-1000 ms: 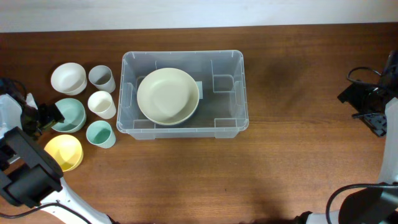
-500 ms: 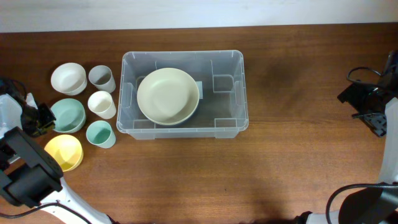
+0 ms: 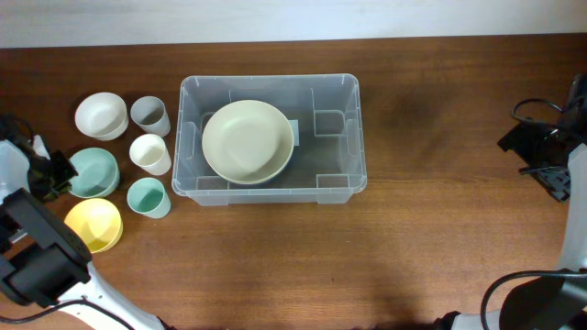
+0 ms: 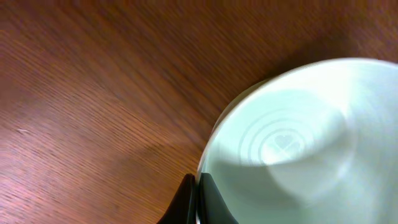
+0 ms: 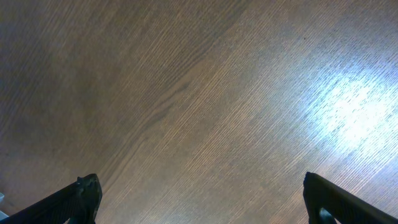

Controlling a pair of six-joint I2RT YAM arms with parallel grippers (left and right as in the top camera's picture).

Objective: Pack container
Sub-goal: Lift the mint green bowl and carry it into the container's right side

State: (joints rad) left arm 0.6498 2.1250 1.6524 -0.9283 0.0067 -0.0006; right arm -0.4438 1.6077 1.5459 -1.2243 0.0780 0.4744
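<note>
The container stands on the table, slightly left of centre and towards the far edge, with its long side running left to right. It is a clear bin with rounded corners and a rim, open at the top. A cream bowl lies inside it, upright, in the left half; the right half of the bin holds nothing.

Six pieces stand in a group on the table to the left of the container, none touching it:
- white bowl, far left of the group;
- grey cup, just right of the white bowl;
- white cup, nearer than the grey cup;
- pale green bowl, left of the white cup;
- green cup, nearer than the white cup;
- yellow bowl, nearest of the group.

The left gripper sits at the left side of the pale green bowl. In the left wrist view the left gripper has its two dark fingers pinched together on the rim of the pale green bowl, so it is clenched on that rim. The bowl's inside shows concentric rings.

The right gripper is at the far right edge of the table, well apart from the container. In the right wrist view its fingertips stand wide apart at the two lower corners, released, over bare wood.
</note>
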